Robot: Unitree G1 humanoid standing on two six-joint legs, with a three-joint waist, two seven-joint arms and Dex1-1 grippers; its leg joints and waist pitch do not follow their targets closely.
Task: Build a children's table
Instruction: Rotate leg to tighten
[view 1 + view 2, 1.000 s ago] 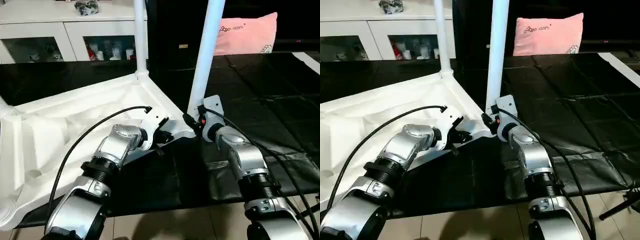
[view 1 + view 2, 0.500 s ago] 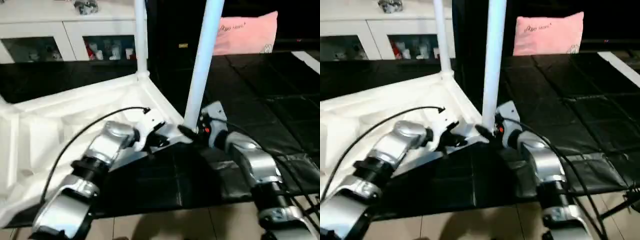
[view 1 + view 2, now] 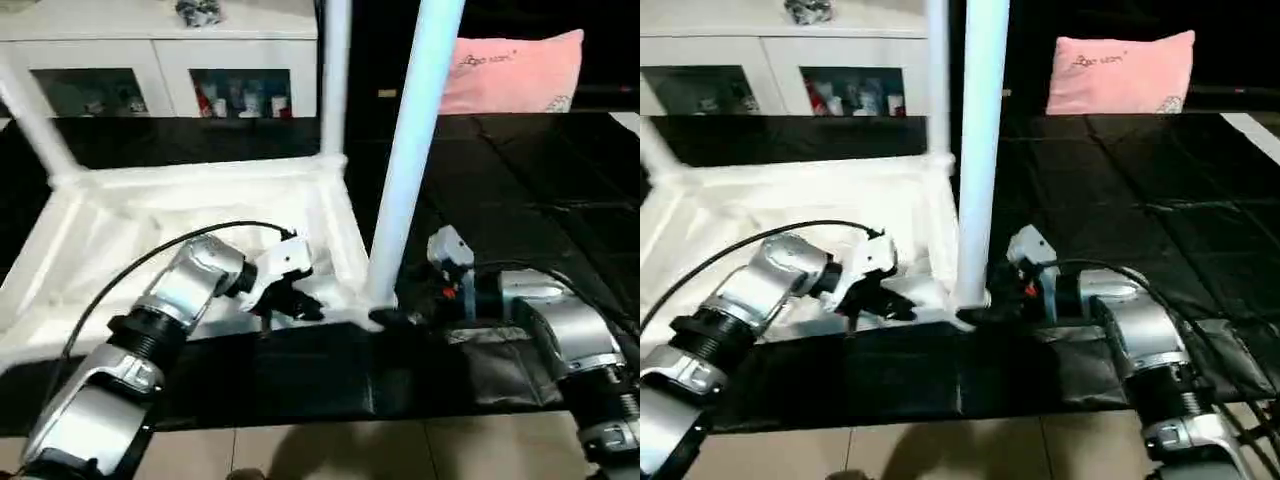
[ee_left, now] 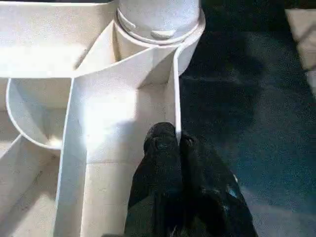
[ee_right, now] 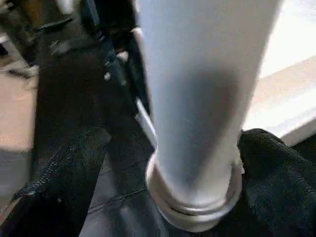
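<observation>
1. On the black mat [image 3: 520,190], the tabletop [image 3: 150,230] lies upside down, ribbed side up, in front of the white cabinet [image 3: 150,60].
2. Three legs show standing in corner sockets: the near leg [image 3: 415,150] at the near right corner, a far leg [image 3: 335,70] at the far right corner, and a third leg [image 3: 35,125] at the far left corner.
3. The fourth corner is out of sight, so I cannot tell whether its leg is in. At least that leg may be left, and then the table has to be turned upright.
4. The near leg's foot sits in its socket [image 5: 197,197]; whether it is pushed fully home cannot be read here.
5. The left gripper [image 3: 290,300] reaches in from the near side, forearm slanting up toward the middle. Its fingers [image 4: 165,148] are clenched, pinching the thin outer wall of the tabletop near the near leg's socket, and it swings the top round.
6. The right gripper [image 3: 395,318] lies low and nearly level, pointing from the right at the foot of the near leg. In the right wrist view its fingers [image 5: 69,163] stand wide on either side of the leg, released and not pressing it.
7. The two grippers are close together at this one corner, one on each side of the near leg.
</observation>
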